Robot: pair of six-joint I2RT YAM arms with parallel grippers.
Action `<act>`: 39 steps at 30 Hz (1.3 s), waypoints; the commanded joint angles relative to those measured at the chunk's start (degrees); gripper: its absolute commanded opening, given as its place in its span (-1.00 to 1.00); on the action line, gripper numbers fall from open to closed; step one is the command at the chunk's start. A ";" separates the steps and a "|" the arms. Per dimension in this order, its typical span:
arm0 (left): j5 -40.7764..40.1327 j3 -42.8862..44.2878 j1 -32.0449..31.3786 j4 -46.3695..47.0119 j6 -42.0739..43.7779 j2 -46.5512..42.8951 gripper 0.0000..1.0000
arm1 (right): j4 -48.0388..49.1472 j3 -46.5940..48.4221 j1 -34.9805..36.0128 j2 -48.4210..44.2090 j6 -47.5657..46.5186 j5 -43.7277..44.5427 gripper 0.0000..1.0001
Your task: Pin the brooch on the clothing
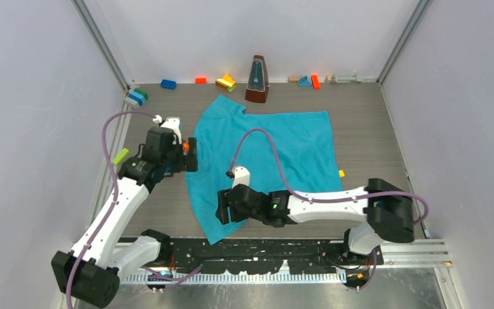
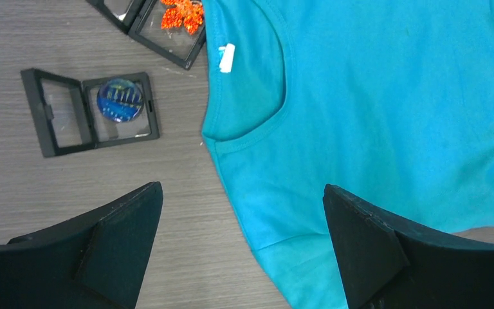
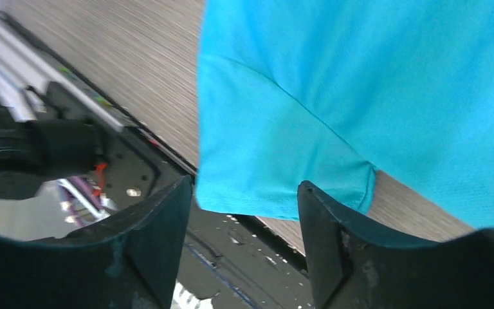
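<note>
Robot lab test cell; plain pale walls [image 1: 32, 96], aluminium corner posts [image 1: 101, 45], grey tabletop [image 1: 360, 135], black mounting rail [image 1: 264, 248].

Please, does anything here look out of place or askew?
Yes. The T-shirt lies crooked on the table, and one sleeve seems to reach past the near edge, over the black rail. Nothing looks spilled or damaged.

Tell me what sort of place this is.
Likely a robot lab test cell: grey tabletop walled by white panels, mounting rail at the near edge, toy bricks along the back.
</note>
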 commanded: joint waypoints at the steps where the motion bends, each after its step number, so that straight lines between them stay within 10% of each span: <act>1: 2.46 5.60 1.40 5.97 -0.12 7.21 0.99 | -1.30 3.45 0.11 -8.48 -6.90 8.55 0.42; 21: -1.56 17.84 8.21 8.44 -1.38 41.12 0.40 | -5.84 -9.67 -14.72 -37.21 -5.85 11.17 0.49; 39: 0.96 24.05 12.48 9.96 0.55 50.88 0.18 | -2.11 -10.00 -15.76 -33.75 -3.88 5.77 0.35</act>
